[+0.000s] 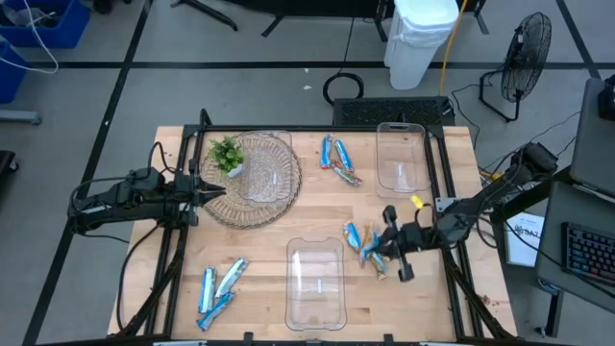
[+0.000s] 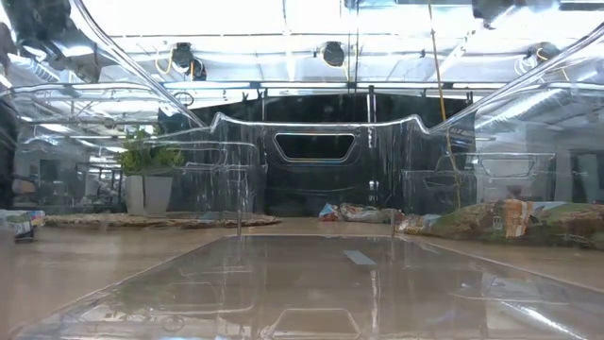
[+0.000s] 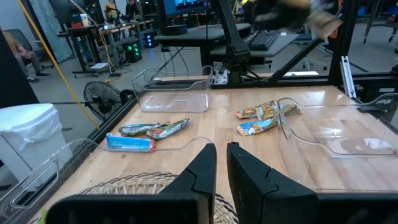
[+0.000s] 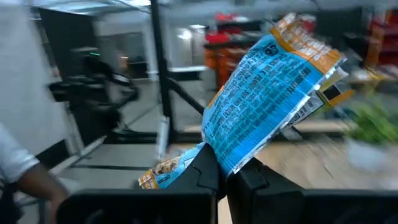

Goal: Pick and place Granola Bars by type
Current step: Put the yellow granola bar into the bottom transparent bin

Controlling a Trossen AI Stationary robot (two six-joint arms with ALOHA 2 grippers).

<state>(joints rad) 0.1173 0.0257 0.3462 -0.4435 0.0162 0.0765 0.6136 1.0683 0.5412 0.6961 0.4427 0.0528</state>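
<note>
Right gripper [image 4: 222,177] jaws clamped on blue granola bar [image 4: 267,99], lifted. Left gripper [image 3: 221,163] jaws together over wicker tray [image 1: 252,207].

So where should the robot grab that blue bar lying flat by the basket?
Probably its middle, pinched across the narrow width, coming straight down from above. The blue bar lies flat on the table and is long and slim, so its two long edges are what fingers can close on. Mind the other bars lying close along one side, and open only a little.
</note>
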